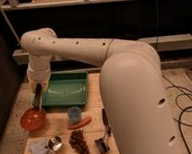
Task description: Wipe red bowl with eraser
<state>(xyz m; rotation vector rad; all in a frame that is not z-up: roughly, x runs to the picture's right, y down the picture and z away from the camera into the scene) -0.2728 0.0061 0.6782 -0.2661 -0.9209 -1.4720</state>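
Observation:
The red bowl (33,118) sits on the wooden table (58,125) at the left, in front of a green tray. My gripper (37,99) hangs from the white arm (41,50), pointing down high above the bowl, by the tray's left edge. The gripper's tip is dark. I can make out the eraser as a separate dark thing, held in the shut gripper.
A green tray (65,89) lies behind the bowl. A blue cup (74,113) and an orange-red carrot-like thing (79,124) are to the bowl's right. In front lie a light cloth (39,149), a metal cup (55,143), dark grapes (78,143) and a black brush (103,137).

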